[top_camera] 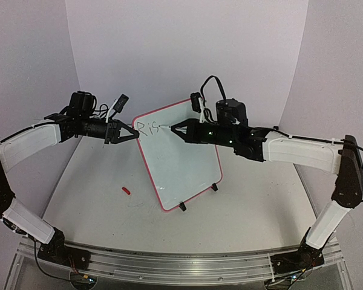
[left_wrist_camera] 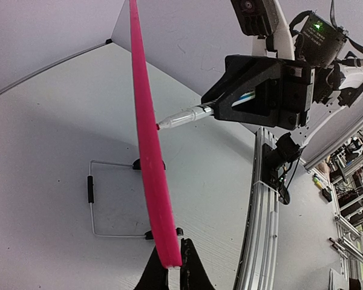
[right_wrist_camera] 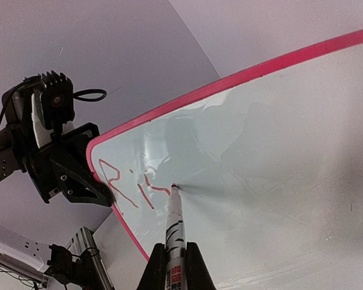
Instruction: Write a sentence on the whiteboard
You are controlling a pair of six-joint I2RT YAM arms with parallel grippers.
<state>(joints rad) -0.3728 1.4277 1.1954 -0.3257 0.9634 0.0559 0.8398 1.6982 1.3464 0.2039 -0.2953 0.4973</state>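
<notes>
The whiteboard (top_camera: 184,166) stands tilted on its black feet, white with a red rim. My left gripper (top_camera: 135,133) is shut on its upper left edge; the left wrist view shows the rim (left_wrist_camera: 146,133) edge-on, clamped by that gripper (left_wrist_camera: 173,266). My right gripper (top_camera: 172,128) is shut on the marker (right_wrist_camera: 175,229), whose tip touches the board (right_wrist_camera: 278,151) just right of the lettering. The sentence (right_wrist_camera: 130,190) reads only "Ris" in thin red strokes near the top left corner, and it also shows in the top view (top_camera: 148,127). The marker (left_wrist_camera: 184,116) also shows in the left wrist view.
A small red marker cap (top_camera: 126,190) lies on the table left of the board. The board's wire stand (left_wrist_camera: 94,199) rests behind it. An aluminium rail (top_camera: 169,261) runs along the near edge. White walls close in the back and sides.
</notes>
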